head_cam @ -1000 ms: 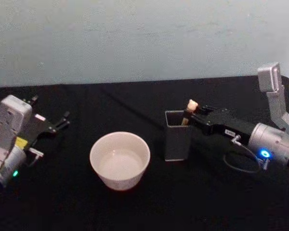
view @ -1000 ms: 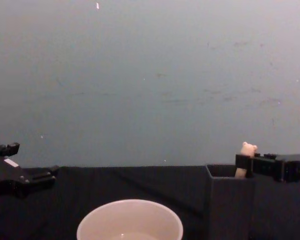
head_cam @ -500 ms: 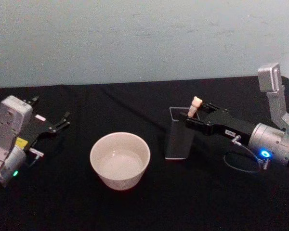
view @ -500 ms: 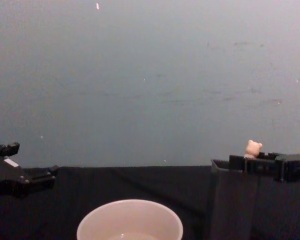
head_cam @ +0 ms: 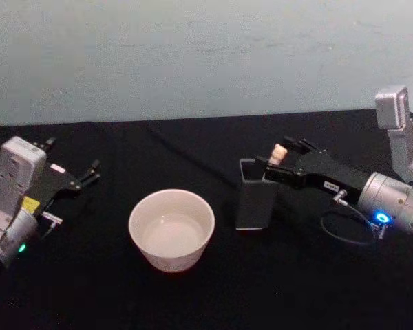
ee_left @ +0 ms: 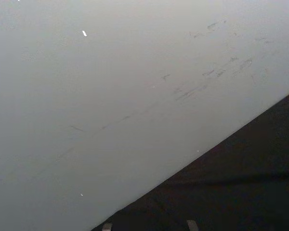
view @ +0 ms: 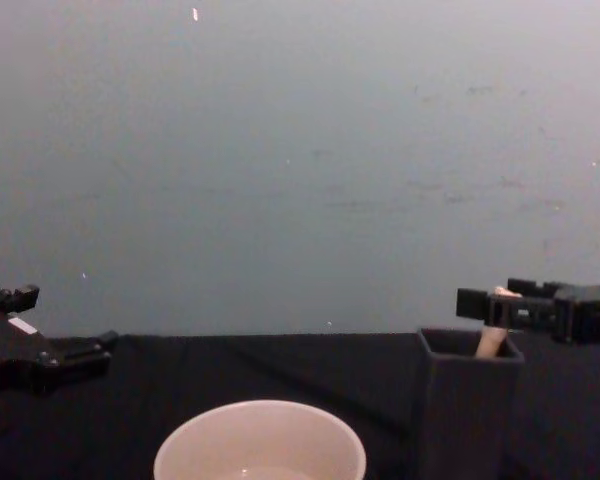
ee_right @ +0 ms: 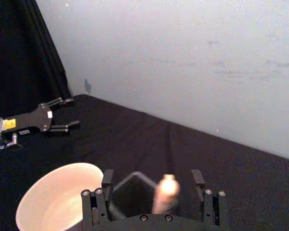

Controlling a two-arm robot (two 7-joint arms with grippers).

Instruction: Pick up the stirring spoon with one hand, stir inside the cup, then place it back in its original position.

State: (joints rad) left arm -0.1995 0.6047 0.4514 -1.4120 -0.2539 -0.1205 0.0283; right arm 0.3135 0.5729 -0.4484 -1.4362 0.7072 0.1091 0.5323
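Note:
The stirring spoon (head_cam: 278,153) stands leaning in the dark grey square holder (head_cam: 254,197), its bear-head top sticking out above the rim. My right gripper (head_cam: 283,155) is open around the upper handle. In the right wrist view the spoon (ee_right: 165,191) sits between the two fingers (ee_right: 107,181) with a gap on each side. From the chest the spoon handle (view: 490,342) shows just above the holder (view: 468,400), with the right gripper (view: 500,300) level with its top. The cream-white cup (head_cam: 171,228) stands left of the holder. My left gripper (head_cam: 82,177) rests open at the far left.
A black cloth covers the table (head_cam: 213,295), with a pale wall behind. A cable (head_cam: 344,230) loops under the right wrist. The cup (ee_right: 53,199) lies beside the holder and the left gripper (ee_right: 62,114) beyond it in the right wrist view.
The holder tilted half a second ago and still leans slightly to the right. The spoon has sunk back into it, and the right gripper has risen slightly. The left arm has not moved.

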